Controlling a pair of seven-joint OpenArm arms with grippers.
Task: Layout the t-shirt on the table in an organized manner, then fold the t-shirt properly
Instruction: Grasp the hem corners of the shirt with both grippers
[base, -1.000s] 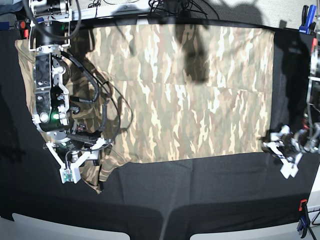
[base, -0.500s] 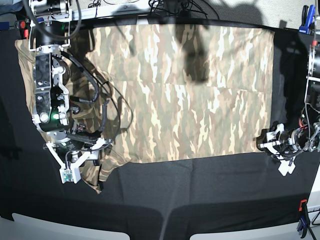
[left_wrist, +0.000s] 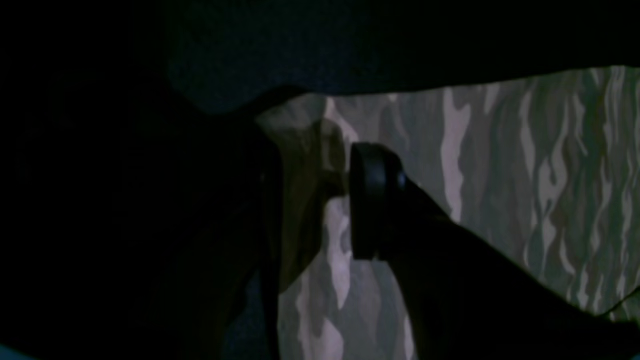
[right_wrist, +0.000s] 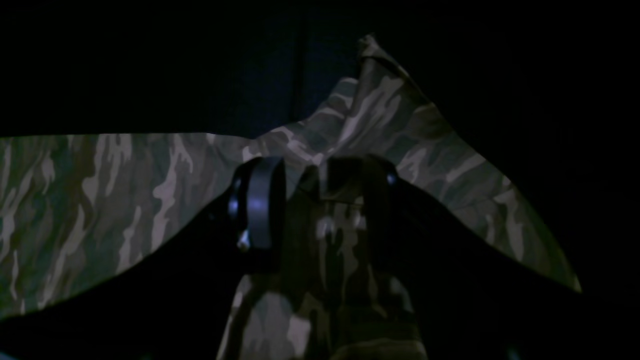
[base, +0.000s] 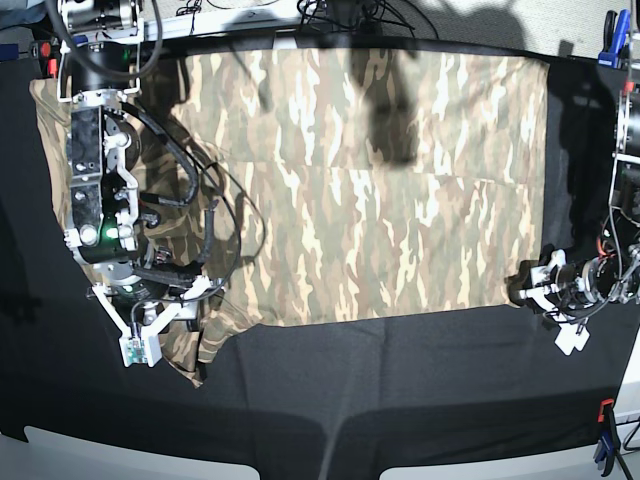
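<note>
1. Camouflage t-shirt (base: 380, 190) lies spread over the middle and far part of the black-covered worktop (base: 400, 400), seen from above. Its print mixes tan, olive, brown and cream.
2. A straight crease line crosses the t-shirt from side to side, about halfway down the cloth.
3. The right arm reaches down along the picture's left side. Its right tool (base: 160, 318) sits at the t-shirt's near left corner, over a sleeve that sticks out toward the near edge.
4. In the right wrist view, the right tool (right_wrist: 315, 200) has its two dark fingers (right_wrist: 260, 200) standing apart, with a raised fold of the camouflage cloth below them. The cloth peaks upward just beyond the tips, but the tool hovers above the t-shirt, holding nothing.
5. The left arm comes in from the picture's right side. Its left tool (base: 535, 290) is at the t-shirt's near right corner, touching the cloth edge.
6. In the left wrist view, which is very dark, one finger pad (left_wrist: 372, 200) of the left tool (left_wrist: 320, 200) is clear and a flap of cloth corner sits between it and the dark side opposite, not yet pinched.
7. A blue clamp (base: 610, 45) stands at the far right worktop edge.
</note>
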